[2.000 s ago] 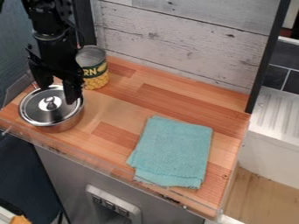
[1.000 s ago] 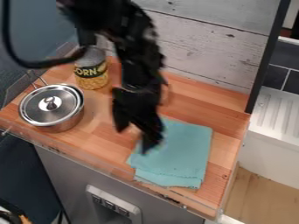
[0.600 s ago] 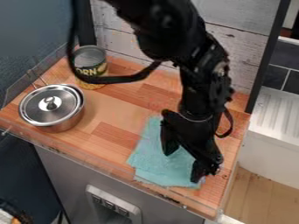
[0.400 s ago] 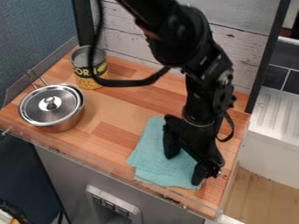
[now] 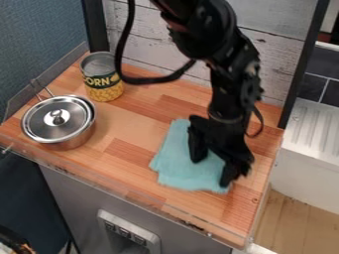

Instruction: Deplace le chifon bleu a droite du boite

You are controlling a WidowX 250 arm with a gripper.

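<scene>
One gripper (image 5: 212,172), fingers spread on one blue cloth (image 5: 176,161), hold unclear; one lidded pot (image 5: 69,139), one can (image 5: 104,92)

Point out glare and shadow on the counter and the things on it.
Camera view: bright glints on the pot's lid and its knob; soft, darker shading on the wood just right of the pot; the blue cloth looks matte, without glare; the black gripper is too dark to show much surface detail.

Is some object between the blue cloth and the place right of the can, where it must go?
No, nothing visible: wooden counter lies between the cloth and the area right of the can. The pot is farther left.
</scene>
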